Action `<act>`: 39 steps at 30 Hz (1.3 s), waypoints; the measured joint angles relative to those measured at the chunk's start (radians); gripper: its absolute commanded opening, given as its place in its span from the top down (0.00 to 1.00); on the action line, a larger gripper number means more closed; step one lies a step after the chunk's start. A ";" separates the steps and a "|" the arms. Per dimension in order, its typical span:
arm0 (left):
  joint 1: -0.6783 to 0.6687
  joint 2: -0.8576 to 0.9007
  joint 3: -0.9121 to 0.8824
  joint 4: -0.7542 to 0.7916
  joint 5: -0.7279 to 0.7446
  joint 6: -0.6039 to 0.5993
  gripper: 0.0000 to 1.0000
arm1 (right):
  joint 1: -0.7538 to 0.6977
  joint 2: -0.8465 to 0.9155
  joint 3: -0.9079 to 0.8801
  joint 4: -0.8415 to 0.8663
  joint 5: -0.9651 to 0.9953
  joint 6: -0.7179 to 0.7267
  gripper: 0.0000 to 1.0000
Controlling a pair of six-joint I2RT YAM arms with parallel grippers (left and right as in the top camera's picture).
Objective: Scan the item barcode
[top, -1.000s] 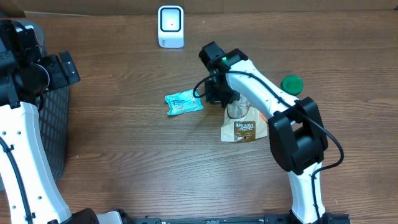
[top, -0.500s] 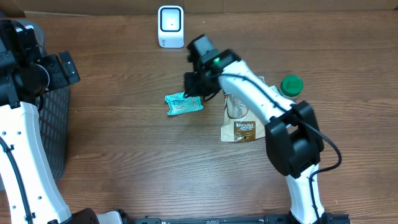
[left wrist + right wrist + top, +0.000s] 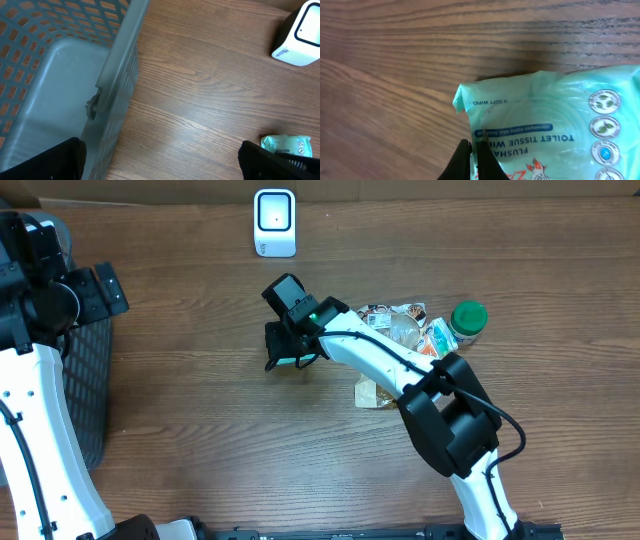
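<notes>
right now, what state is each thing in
right fingers: shut, pinching the wipes pack near its end
left fingers: open wide, holding nothing
wipes pack: lying on the table, label up
scanner: standing upright
basket: upright, open top
jar: upright, green lid on

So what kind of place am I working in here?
Probably a mock shop checkout on a test bench: a white barcode scanner stands on the wooden table, a grey basket sits at the left edge, and grocery packets lie in a pile.
</notes>
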 measured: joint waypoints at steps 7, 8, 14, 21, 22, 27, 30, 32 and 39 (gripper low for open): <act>0.000 0.000 0.000 0.000 0.000 0.000 0.01 | 0.000 0.033 0.000 0.029 -0.035 0.004 0.96; 0.000 0.000 0.000 0.000 0.000 0.000 0.00 | 0.000 0.034 0.000 0.032 -0.049 -0.004 0.96; 0.000 0.000 0.000 0.000 0.000 0.000 0.00 | -0.004 0.037 0.005 0.006 -0.104 -0.056 0.92; 0.000 0.000 0.000 0.000 0.000 0.000 0.01 | -0.032 0.035 0.097 -0.230 -0.142 -0.127 0.82; 0.000 0.000 0.000 0.000 0.000 0.000 0.00 | -0.044 0.030 0.113 -0.273 -0.144 -0.130 0.82; 0.000 0.000 0.000 0.000 0.000 0.000 0.00 | -0.146 -0.042 0.167 -0.471 -0.146 -0.144 0.81; 0.000 0.000 0.000 0.000 0.000 0.000 0.01 | -0.212 -0.081 0.174 -0.553 -0.144 -0.147 0.82; 0.000 0.000 0.000 0.000 0.000 0.000 0.01 | -0.249 -0.090 0.172 -0.581 -0.140 -0.147 0.82; 0.000 0.000 0.000 0.000 0.000 0.000 0.00 | -0.256 -0.090 0.055 -0.555 -0.117 -0.165 0.82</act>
